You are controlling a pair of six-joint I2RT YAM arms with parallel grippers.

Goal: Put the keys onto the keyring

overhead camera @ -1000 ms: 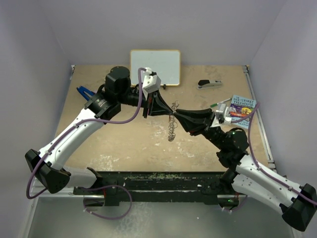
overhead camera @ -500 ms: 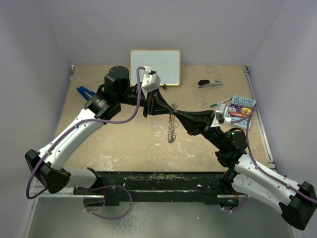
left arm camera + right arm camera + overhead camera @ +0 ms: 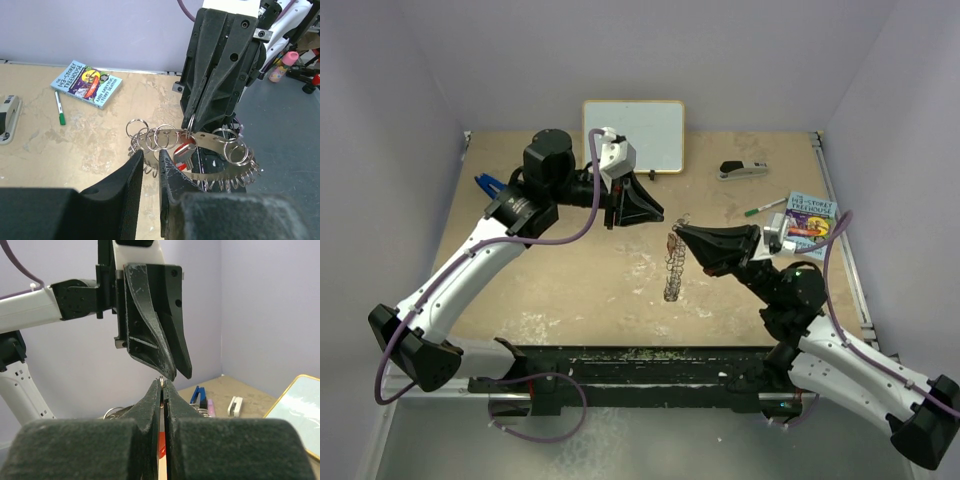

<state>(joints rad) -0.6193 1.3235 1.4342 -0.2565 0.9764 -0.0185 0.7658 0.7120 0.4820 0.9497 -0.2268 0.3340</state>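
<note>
Mid-air above the surface, set up for threading.
The right tool is clenched on the keyring rim, likely presenting it to the left tool, released and empty just beside; the red-headed key lies against the ring.

This was a robotics lab test cell rather than a home or office. Plain lavender walls boxed in a scuffed tan surface on three sides. The left arm and the right arm, both white and black, were bolted to a black rail at its near edge, and a purple cable looped along them. Staged props lay about: a whiteboard, a stapler, a children's book and a pen.
</note>
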